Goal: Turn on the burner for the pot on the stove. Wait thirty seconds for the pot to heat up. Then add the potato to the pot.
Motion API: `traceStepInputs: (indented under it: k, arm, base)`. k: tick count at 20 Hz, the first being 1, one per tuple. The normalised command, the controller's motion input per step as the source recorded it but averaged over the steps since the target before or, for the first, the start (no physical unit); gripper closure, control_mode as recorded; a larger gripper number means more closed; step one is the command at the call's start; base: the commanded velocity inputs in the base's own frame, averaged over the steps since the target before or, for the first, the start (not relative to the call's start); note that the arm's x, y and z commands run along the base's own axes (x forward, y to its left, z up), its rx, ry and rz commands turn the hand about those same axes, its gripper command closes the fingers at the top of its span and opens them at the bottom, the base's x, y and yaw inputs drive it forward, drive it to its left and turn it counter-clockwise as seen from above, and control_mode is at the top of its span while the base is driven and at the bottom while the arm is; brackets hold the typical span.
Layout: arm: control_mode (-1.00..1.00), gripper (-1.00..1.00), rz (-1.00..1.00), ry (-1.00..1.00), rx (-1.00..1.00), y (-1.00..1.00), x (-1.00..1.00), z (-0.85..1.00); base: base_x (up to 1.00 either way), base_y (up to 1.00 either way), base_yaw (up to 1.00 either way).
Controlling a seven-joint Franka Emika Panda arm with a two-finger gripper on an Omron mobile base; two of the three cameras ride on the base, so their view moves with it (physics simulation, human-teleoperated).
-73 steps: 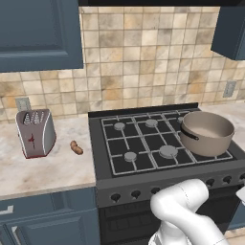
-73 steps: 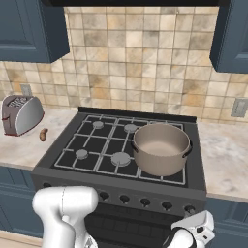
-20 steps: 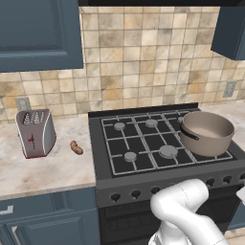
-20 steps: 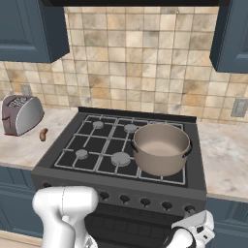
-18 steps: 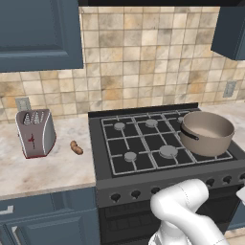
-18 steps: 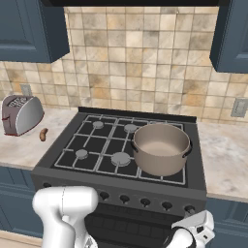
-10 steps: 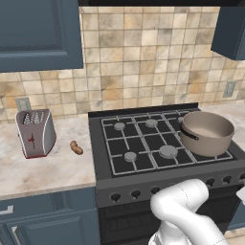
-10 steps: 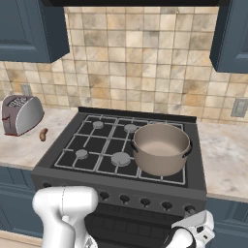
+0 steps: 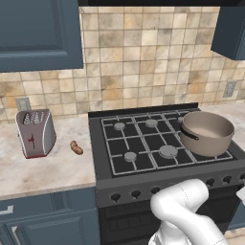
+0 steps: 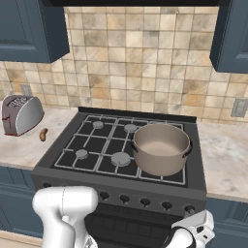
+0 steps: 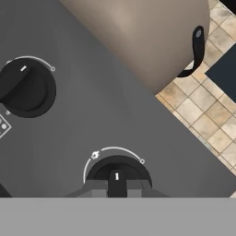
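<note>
Beige tiled wall and dark blue cabinets back a kitchen counter [image 9: 43, 172] of pale marbled stone, with one black gas stove [image 9: 143, 143] set into it. One silver toaster [image 9: 34, 132] stands on the counter left of the stove, and one potato [image 9: 76, 148], a small brown bent lump, lies on the counter between toaster and stove, near the toaster's right side. One pot [image 10: 161, 148] sits on the stove's front right burner: wide, deep, grey-brown outside, paler beige inside, with a short dark side handle. Four round grey burner caps show uncovered. A row of dark knobs lines the stove front. In the hand view, two knobs appear: one round dark knob [image 11: 27, 87] at the left, and another knob [image 11: 117, 173] at the bottom centre with a white mark. The gripper [image 11: 117, 186] is pressed up to this second knob, its grey fingers either side of the knob's ridge; whether they actually clamp it cannot be told.
</note>
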Motion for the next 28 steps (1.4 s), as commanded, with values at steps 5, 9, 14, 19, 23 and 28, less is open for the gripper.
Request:
traceStepInputs:
  k: [5,9,14,19,23,28]
  arm:
    - [-1.0,1.0,0.0,0.0,0.0,0.0,0.0,0.0]
    - [-1.0,1.0,0.0,0.0,0.0,0.0,0.0,0.0]
    - [-1.0,1.0,0.0,0.0,0.0,0.0,0.0,0.0]
    - [-1.0,1.0,0.0,0.0,0.0,0.0,0.0,0.0]
    - [-1.0,1.0,0.0,0.0,0.0,0.0,0.0,0.0]
    - [-1.0,1.0,0.0,0.0,0.0,0.0,0.0,0.0]
  base:
    - [0.0,0.0,0.0]
    - [0.0,0.0,0.0]
    - [0.0,0.0,0.0]
    - [0.0,0.0,0.0]
    - [0.0,0.0,0.0]
    - [0.0,0.0,0.0]
